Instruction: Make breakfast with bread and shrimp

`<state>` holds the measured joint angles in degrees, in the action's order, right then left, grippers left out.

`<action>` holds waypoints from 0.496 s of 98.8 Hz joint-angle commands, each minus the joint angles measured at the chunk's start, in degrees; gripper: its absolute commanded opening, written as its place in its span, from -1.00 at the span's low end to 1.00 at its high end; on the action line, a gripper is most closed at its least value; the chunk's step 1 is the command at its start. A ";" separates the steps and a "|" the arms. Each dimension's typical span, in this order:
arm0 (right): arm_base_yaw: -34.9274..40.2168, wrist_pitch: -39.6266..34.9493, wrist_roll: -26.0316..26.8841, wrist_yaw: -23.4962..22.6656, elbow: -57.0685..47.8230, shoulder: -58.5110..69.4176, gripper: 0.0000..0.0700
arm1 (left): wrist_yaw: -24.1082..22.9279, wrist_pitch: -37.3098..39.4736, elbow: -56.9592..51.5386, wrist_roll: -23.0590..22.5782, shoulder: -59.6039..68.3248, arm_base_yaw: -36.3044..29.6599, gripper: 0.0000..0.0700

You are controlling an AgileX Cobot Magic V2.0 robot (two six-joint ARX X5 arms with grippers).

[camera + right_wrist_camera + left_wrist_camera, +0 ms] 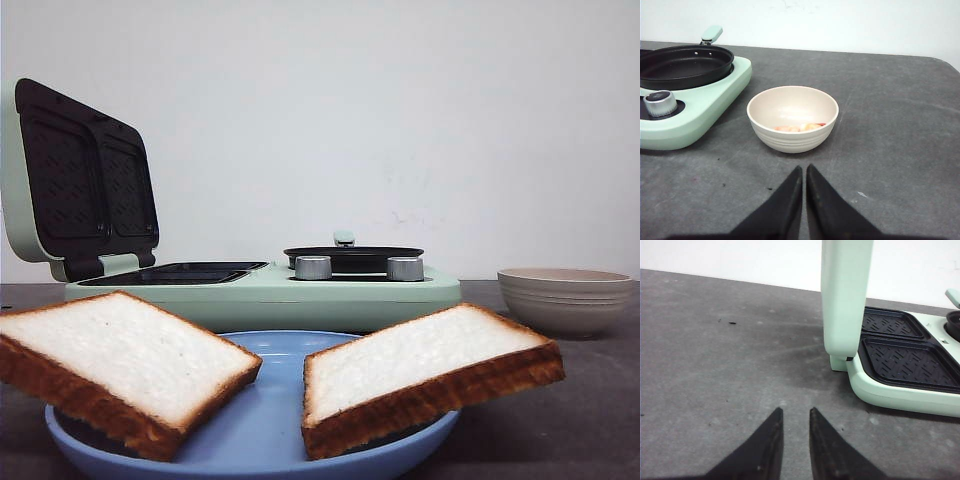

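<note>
- The cooker (262,285) is smooth mint-green with rounded corners; its lid (75,180) stands open at the left, lined with two black ribbed plates.
- In my left wrist view the lower black plates (910,360) show the same ribbed pattern, sunk in the green base.
- Two thick square bread slices lie tilted on a glossy blue plate (262,425): one (120,365) at 9 o'clock, the other (425,375) at 3 o'clock, soft pale faces, toasted brown crusts, apart from each other.
- A shallow round black pan (352,257) sits on the cooker's right half, behind two metal knobs (313,267).
- A beige ribbed bowl (792,119) stands beside the cooker's right end; pink-orange shrimp pieces (799,127) lie in its bottom.
- My left claw (794,416) has dark pointed fingers with a narrow gap, over bare grey table (715,365), holding nothing.
- My right claw (804,170) is pressed nearly shut, empty, with the bowl at 12 o'clock.
</note>
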<state>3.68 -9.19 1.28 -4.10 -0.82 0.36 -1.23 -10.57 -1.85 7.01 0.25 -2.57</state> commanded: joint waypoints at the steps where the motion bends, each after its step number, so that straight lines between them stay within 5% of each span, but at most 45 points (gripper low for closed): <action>1: -0.07 0.59 -0.22 0.00 0.13 -0.13 -0.98 | 0.15 -0.20 1.05 0.13 -0.07 -0.28 -1.00; 49: -0.07 0.59 -0.22 0.00 0.13 -0.13 -0.98 | 0.15 -0.20 1.05 0.13 -0.07 -0.57 -1.00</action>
<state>3.68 -9.19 1.28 -4.10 -0.82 0.36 -1.23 -10.57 -1.85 6.98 0.25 -3.03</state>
